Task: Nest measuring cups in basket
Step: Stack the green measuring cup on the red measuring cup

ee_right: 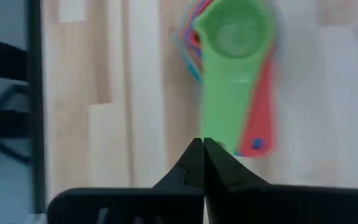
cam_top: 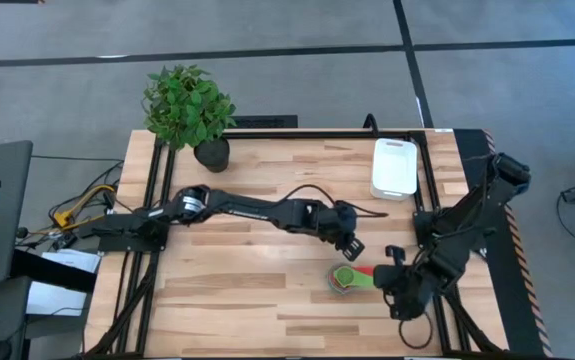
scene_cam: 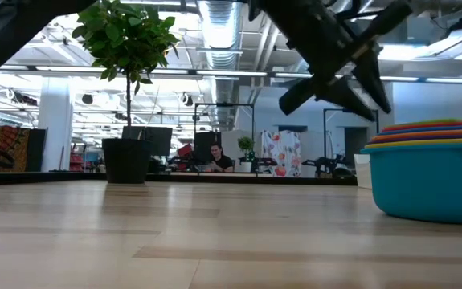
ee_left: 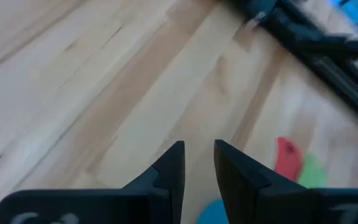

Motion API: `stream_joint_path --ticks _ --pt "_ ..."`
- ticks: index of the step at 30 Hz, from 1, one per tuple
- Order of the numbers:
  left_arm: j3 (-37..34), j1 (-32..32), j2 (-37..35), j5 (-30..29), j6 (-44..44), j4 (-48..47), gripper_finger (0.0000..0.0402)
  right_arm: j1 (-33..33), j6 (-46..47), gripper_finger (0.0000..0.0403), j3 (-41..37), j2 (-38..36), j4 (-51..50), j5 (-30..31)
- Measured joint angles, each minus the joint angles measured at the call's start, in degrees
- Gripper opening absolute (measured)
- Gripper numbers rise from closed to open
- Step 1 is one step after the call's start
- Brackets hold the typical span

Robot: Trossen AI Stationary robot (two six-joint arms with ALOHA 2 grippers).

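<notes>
Butcher-block table (cam_top: 247, 300) under both arms, open workshop with plant (scene_cam: 126, 40) behind

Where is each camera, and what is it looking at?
High view: above the table, looking straight down; both arms, stacked measuring cups, white basket.
Low view: at tabletop height, looking level into the room; cup stack at right, an arm overhead.
Left wrist view: on the left arm, facing the tabletop; left tool slightly apart.
Right wrist view: on the right arm, facing the cups; right tool shut, empty.
Shared: all views show the cups.
</notes>
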Motion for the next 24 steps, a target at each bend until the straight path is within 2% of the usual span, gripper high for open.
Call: stream_joint_path --ticks 6,15,21,24 --pt "0.09 0.39 0.20 1.96 2.22 0.21 0.0073 1.01 2.88 0.0008 -4.04 1.38 13.14 -4.62" --pt "-0.07 0.26 4.04 9.49 5.05 2.33 0.0073 0.27 4.53 0.0006 -4.15 9.28 13.14 -6.54" --pt "0.04 0.26 4.00 9.91 8.55 3.14 0.0073 -2.17 4.57 0.0007 -4.15 9.82 12.22 -6.25" --pt "0.07 0.28 3.98 11.93 9.07 3.76 0.0073 -3.52 4.59 0.0008 -4.15 8.55 9.77 -5.25"
